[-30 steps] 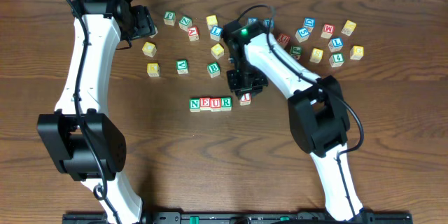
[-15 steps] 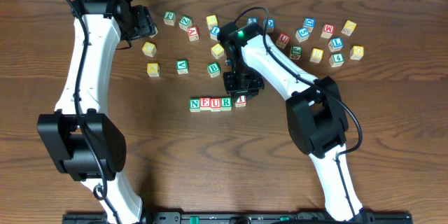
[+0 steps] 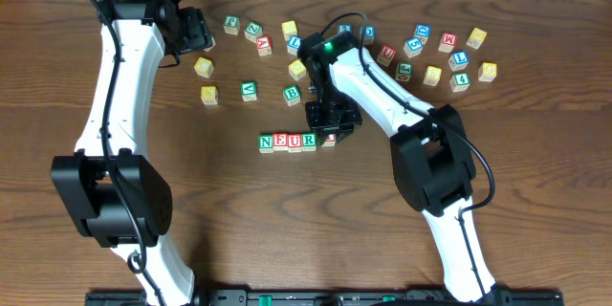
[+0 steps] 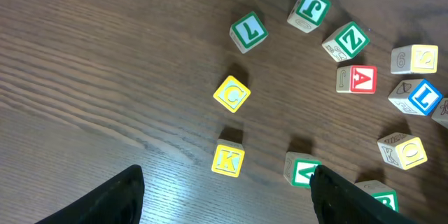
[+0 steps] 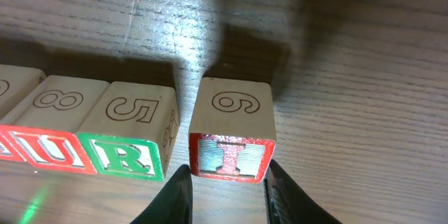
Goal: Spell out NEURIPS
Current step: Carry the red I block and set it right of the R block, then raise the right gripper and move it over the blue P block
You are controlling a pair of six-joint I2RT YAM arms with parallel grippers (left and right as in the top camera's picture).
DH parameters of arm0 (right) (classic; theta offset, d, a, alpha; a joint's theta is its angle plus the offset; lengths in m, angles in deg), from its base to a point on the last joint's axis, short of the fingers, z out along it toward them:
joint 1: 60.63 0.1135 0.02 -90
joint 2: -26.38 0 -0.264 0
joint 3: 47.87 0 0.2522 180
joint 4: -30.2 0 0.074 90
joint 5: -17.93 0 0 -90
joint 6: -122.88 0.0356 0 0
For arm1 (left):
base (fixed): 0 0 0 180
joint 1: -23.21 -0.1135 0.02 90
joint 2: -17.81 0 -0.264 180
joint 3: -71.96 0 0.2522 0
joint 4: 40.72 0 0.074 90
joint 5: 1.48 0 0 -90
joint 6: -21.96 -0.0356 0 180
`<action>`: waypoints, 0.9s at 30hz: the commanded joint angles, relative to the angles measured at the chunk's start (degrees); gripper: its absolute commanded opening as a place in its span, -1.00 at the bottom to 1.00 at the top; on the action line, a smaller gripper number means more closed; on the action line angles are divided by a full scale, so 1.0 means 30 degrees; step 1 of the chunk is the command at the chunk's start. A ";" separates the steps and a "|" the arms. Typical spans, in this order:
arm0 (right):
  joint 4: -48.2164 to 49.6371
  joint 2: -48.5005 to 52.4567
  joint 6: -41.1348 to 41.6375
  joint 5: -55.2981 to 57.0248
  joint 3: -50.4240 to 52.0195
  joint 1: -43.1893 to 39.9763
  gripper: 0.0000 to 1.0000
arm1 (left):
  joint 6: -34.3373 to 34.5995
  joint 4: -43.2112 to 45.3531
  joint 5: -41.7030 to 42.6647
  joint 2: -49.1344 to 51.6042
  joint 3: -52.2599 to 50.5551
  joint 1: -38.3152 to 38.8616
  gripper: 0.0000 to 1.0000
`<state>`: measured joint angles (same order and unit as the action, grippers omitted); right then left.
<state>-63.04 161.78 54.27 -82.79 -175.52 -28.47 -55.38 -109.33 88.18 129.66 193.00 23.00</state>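
Note:
A row of blocks reading N, E, U, R (image 3: pixel 287 142) lies on the wooden table. In the right wrist view the green R block (image 5: pixel 124 140) is the row's last letter, with a small gap to the red I block (image 5: pixel 231 140) beside it. The I block also shows in the overhead view (image 3: pixel 329 139) at the row's right end. My right gripper (image 5: pixel 227 189) has a finger on each side of the I block, which rests on the table; it shows in the overhead view (image 3: pixel 330 130) too. My left gripper (image 4: pixel 227 196) is open and empty, high over the loose blocks at the back left (image 3: pixel 196 31).
Loose letter blocks lie across the back of the table, from a group at left (image 3: pixel 249 90) to a group at right (image 3: pixel 449 57). Under my left gripper are a yellow K block (image 4: pixel 228 159), a yellow C block (image 4: pixel 232 94) and a red A block (image 4: pixel 362 79).
My right gripper moved slightly left with the I block, closer to R at the row's end. The left arm has not moved.

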 commanded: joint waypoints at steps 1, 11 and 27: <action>-0.0211 -0.0022 -0.0321 -0.0204 -0.0313 0.0036 -0.46 | 0.0022 0.0029 -0.0058 -0.0168 -0.0087 0.0058 0.50; -0.2280 -0.0022 -0.1304 -0.0262 -0.4765 -0.1829 -0.35 | 0.0022 0.0022 -0.0066 -0.0168 -0.0087 0.0058 0.50; 0.3111 -0.0015 -0.0124 0.2878 -0.6237 -0.5654 0.07 | 0.0029 0.0022 -0.0058 -0.0168 -0.0095 0.0058 0.50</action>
<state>-54.73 161.80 53.04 -77.94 -193.79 -45.27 -55.38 -109.33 88.18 129.66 193.00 23.00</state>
